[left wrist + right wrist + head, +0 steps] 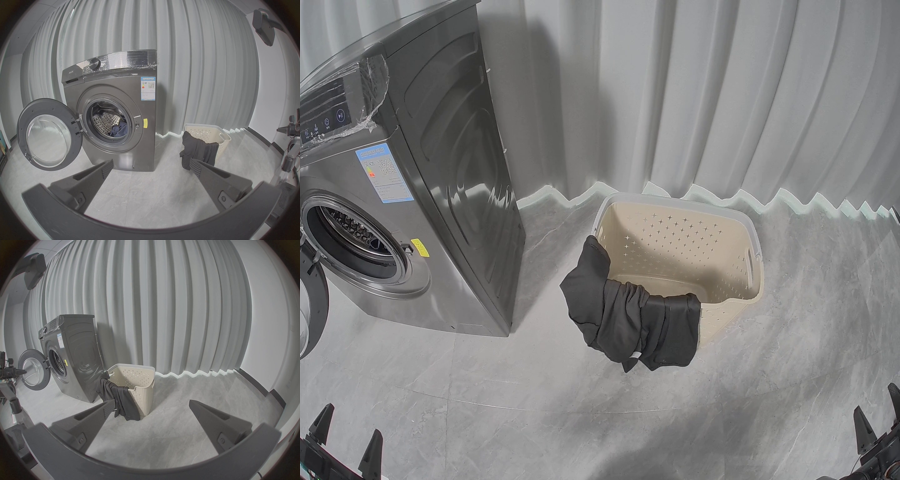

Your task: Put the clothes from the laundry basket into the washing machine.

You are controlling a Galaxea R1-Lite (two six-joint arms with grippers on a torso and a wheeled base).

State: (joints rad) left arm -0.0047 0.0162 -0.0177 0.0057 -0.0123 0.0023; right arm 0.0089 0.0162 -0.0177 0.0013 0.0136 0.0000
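Grippers held low, both well short of the work. Your left gripper stands wide open, its two dark fingers spread and holding nothing. Your right gripper is spread just as wide and is equally empty.

Forward of the left gripper stands the grey metal front-loading washing machine. Its round glass-paned door is swung fully open on the side away from the basket. Inside the perforated steel drum you can see a dark blue garment lying low.

Forward of both grippers, between their two lines of reach, the cream perforated plastic laundry basket stands on the pale marble-patterned floor. It is near the machine's side panel but apart from it. A dark grey cloth garment is draped over the basket's rim on the side facing your grippers and around the corner nearest the machine, with most of it hanging down the outer wall. Pleated white curtains hang beyond machine and basket.
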